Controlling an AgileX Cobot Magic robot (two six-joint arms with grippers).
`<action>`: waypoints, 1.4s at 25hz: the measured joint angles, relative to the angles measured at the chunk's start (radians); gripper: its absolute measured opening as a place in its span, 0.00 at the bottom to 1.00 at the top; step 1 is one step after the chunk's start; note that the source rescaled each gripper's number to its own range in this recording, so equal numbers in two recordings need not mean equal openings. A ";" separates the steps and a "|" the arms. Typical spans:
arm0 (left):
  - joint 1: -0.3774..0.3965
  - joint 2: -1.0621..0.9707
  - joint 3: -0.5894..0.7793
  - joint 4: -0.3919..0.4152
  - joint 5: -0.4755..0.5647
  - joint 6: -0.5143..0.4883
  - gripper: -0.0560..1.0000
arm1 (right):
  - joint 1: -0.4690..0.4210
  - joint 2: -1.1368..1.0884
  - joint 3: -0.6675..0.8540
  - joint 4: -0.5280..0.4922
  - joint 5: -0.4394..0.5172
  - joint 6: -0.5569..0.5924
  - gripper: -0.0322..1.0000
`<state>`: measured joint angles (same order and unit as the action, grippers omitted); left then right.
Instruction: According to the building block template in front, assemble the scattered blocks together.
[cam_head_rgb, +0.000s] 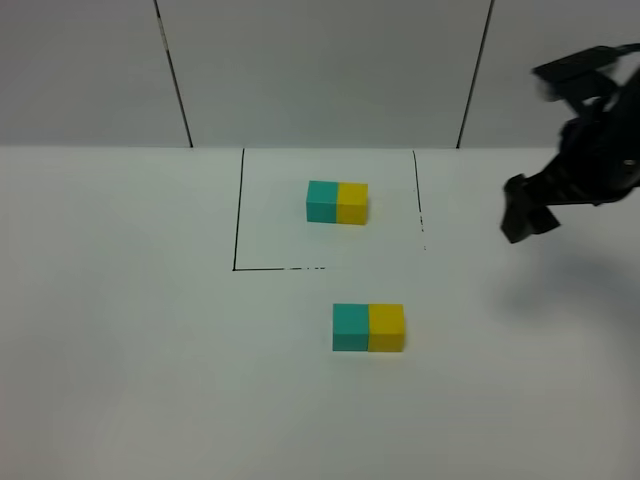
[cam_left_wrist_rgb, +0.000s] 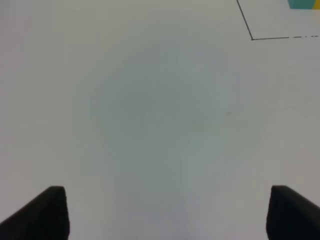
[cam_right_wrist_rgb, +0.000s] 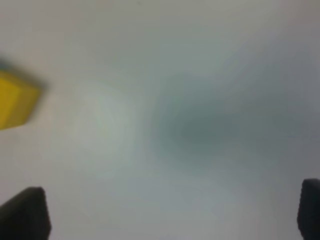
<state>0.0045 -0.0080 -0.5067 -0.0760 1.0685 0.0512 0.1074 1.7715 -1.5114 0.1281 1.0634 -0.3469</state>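
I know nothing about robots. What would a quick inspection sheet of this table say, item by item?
Surface: plain white table with a thin black outlined square at the back.
Job's things: teal-and-yellow two-cube template bar inside the outline; loose teal cube and loose yellow cube in front of it, side by side and touching, same colour order.
Clutter: nothing seen.
Grippers: left gripper open, empty, over bare table; right gripper open, empty, raised at the right.
Cables: nothing seen.
Surroundings: pale panelled wall.
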 joint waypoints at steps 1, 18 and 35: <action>0.000 0.000 0.000 0.000 0.000 0.000 0.88 | -0.035 -0.041 0.047 0.000 -0.020 0.022 1.00; 0.000 0.000 0.000 0.000 0.000 0.000 0.88 | -0.400 -0.940 0.741 -0.049 0.028 0.212 1.00; 0.000 0.000 0.000 0.000 -0.002 0.000 0.87 | -0.201 -1.464 0.894 0.065 0.043 0.149 1.00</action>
<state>0.0045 -0.0080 -0.5067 -0.0760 1.0664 0.0512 -0.0936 0.3072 -0.6179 0.1930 1.1067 -0.1982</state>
